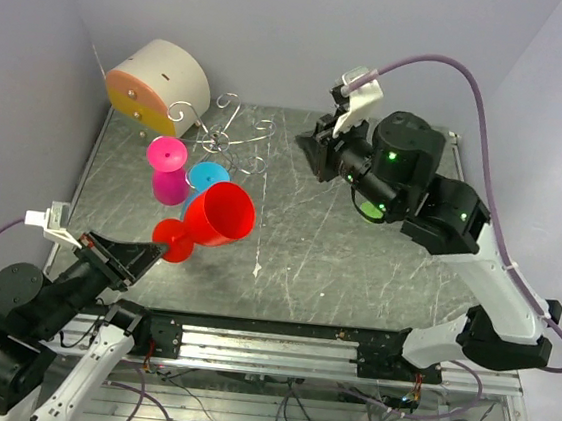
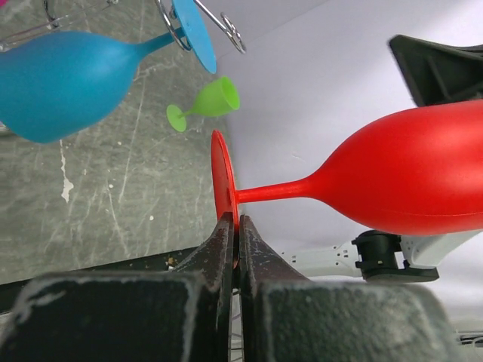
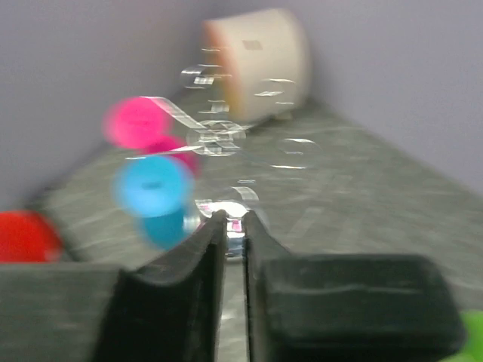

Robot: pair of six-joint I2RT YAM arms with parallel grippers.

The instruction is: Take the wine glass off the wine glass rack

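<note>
The silver wire wine glass rack stands at the back left of the table; it shows blurred in the right wrist view. A pink glass and a blue glass hang on it. My left gripper is shut on the round foot of a red wine glass and holds it tilted, in front of the rack and apart from it. In the left wrist view the fingers pinch the red foot. My right gripper is shut and empty, just right of the rack.
A beige cylinder with an orange face lies at the back left corner behind the rack. A small green glass stands upright on the table. Grey walls close the back and both sides. The arms' rail runs along the front edge.
</note>
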